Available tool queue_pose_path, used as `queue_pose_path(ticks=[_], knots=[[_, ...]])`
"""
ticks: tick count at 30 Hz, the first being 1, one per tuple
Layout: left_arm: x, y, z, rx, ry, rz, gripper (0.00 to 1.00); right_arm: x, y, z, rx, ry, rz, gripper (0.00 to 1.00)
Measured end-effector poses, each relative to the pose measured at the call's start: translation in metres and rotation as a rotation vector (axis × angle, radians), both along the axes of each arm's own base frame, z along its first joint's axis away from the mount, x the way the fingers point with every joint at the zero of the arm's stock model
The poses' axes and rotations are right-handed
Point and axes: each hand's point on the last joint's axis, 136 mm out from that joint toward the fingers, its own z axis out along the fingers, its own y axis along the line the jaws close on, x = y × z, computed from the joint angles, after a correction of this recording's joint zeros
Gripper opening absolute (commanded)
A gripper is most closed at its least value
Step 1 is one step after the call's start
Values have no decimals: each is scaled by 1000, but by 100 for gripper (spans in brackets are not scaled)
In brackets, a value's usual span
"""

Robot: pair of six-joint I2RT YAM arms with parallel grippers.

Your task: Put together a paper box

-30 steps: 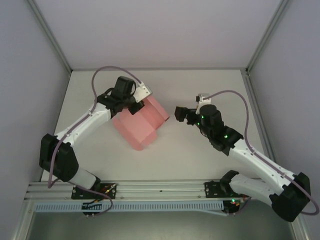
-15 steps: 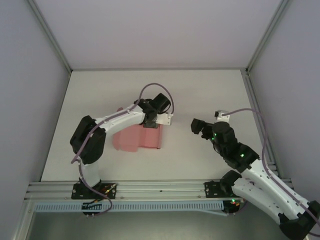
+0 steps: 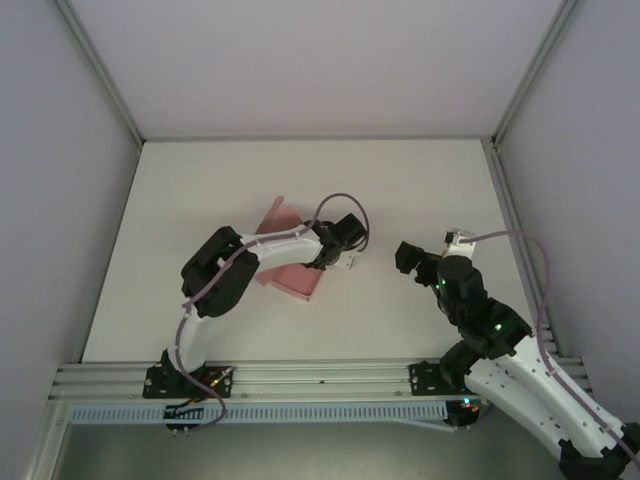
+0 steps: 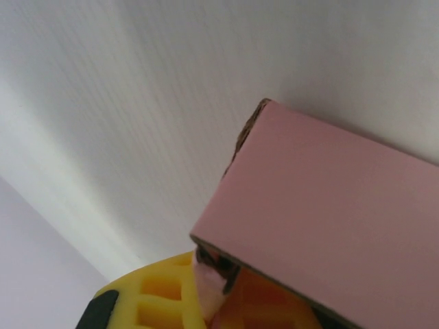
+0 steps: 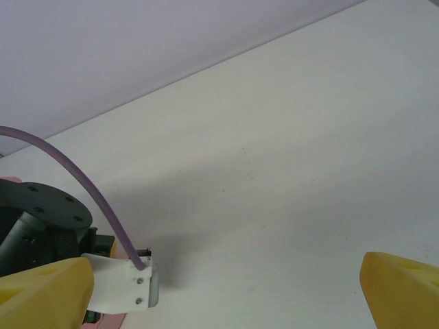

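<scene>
The white counter (image 3: 430,180) is mostly bare from where I sit, with both arms working near its middle. My left arm (image 3: 270,245) is folded back tightly on itself, elbow low and wrist reaching over toward the centre. I read that as a way of bringing the work within the other arm's reach. My right arm (image 3: 480,320) faces it from the other side, a short gap away, touching nothing.

The pink paper box (image 3: 298,280) lies partly under the left wrist, one flap sticking up behind the arm (not yet a closed box, as far as I can judge). In the left wrist view a flat pink panel runs up and away from the yellow fingers (image 4: 158,295).

The left jaws are pressed together and seem to pinch a thin edge of the card, though the contact is half hidden. The right jaws are spread wide, probably ready to fold a flap.
</scene>
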Motion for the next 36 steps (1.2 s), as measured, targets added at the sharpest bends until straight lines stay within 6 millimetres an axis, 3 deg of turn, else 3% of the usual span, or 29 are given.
queue_pose_path(ticks=[10, 14, 19, 20, 21, 25, 26, 27, 28, 32, 36], knots=[[4, -16, -1, -32, -63, 31, 2, -3, -6, -1, -13, -11, -8, 100], [5, -17, 3, -77, -40, 34, 22, -4, -7, -1, -12, -18, -13, 100], [4, -23, 10, -161, 4, 28, 34, -4, -7, -11, -25, -1, -12, 100], [4, -25, 14, -175, 5, 23, 43, -4, -8, -13, -28, 3, -12, 100], [4, -26, 18, -186, 4, 19, 45, -4, -8, -14, -30, 6, -12, 100], [5, -29, 38, -230, -16, 13, 68, -4, -8, -16, -30, 8, -12, 100], [6, -29, 44, -239, -21, 10, 77, -4, -7, -16, -29, 9, -10, 100], [6, -29, 48, -248, -26, 10, 96, -4, -7, -16, -28, 9, -7, 100], [6, -29, 54, -262, -31, 12, 100, -4, -6, -15, -26, 8, -5, 100], [3, -33, 85, -371, -38, 18, 100, -2, -2, -12, -31, -6, 15, 100], [-3, -26, 146, -608, -87, 58, 100, 4, 9, -16, -69, 8, 61, 100]])
